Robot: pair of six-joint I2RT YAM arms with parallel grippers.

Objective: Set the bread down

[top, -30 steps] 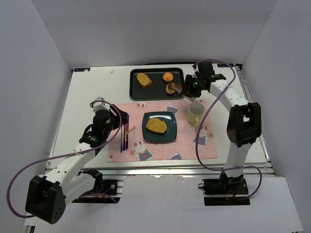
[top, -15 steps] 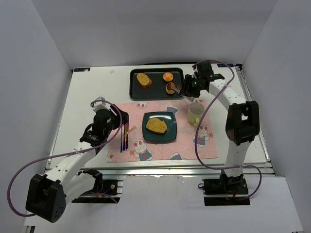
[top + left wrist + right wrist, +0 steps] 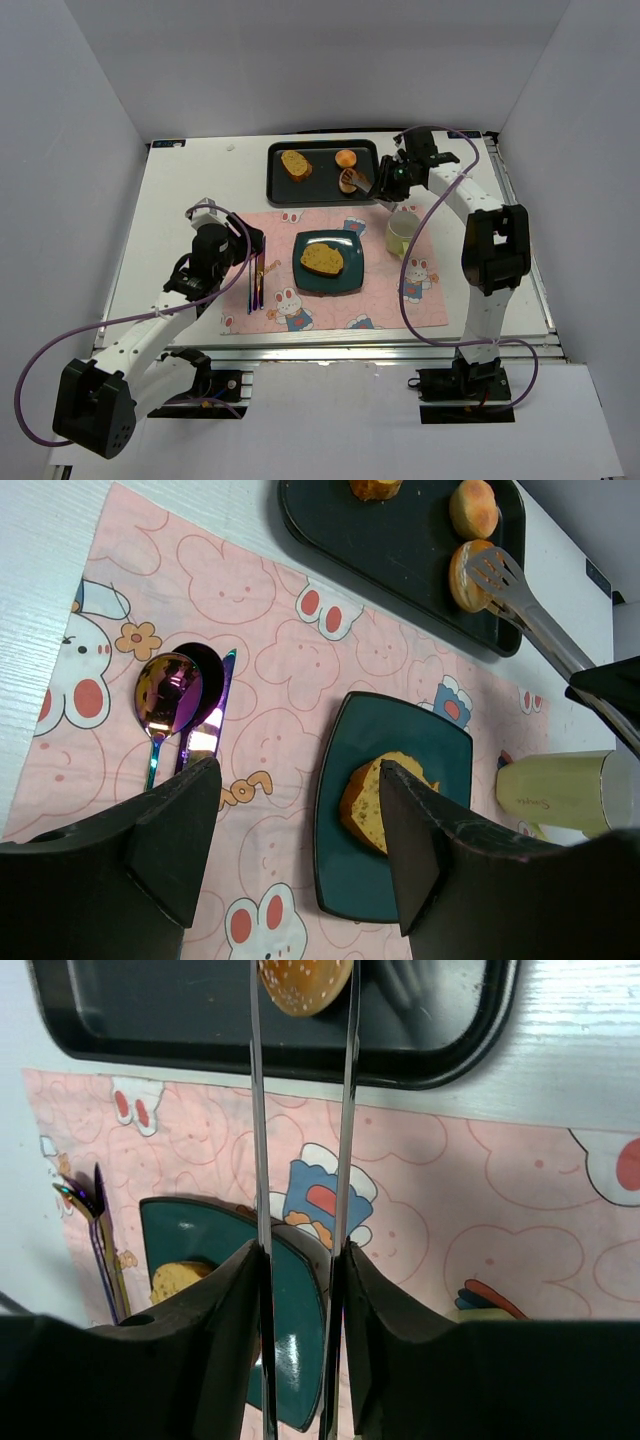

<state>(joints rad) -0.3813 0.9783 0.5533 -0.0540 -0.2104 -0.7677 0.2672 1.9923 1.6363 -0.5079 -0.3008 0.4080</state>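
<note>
My right gripper (image 3: 392, 180) is shut on metal tongs (image 3: 348, 1110). The tong tips sit on either side of a round bun (image 3: 303, 980) on the black tray (image 3: 322, 172). I cannot tell whether the bun is lifted. The same bun shows in the left wrist view (image 3: 465, 575) with the tong head against it. A second bun (image 3: 346, 158) and a bread slice (image 3: 295, 164) lie on the tray. Another bread slice (image 3: 322, 258) lies on the teal plate (image 3: 345, 280). My left gripper (image 3: 295, 820) is open and empty above the placemat, left of the plate.
A pink rabbit placemat (image 3: 290, 310) holds the plate, a spoon (image 3: 165, 695) and a knife (image 3: 205, 725) at its left. A pale green cup (image 3: 401, 233) stands right of the plate, under the right arm. White walls enclose the table.
My right gripper has moved slightly left along the tray's near edge with the tongs. The left arm has not moved.
</note>
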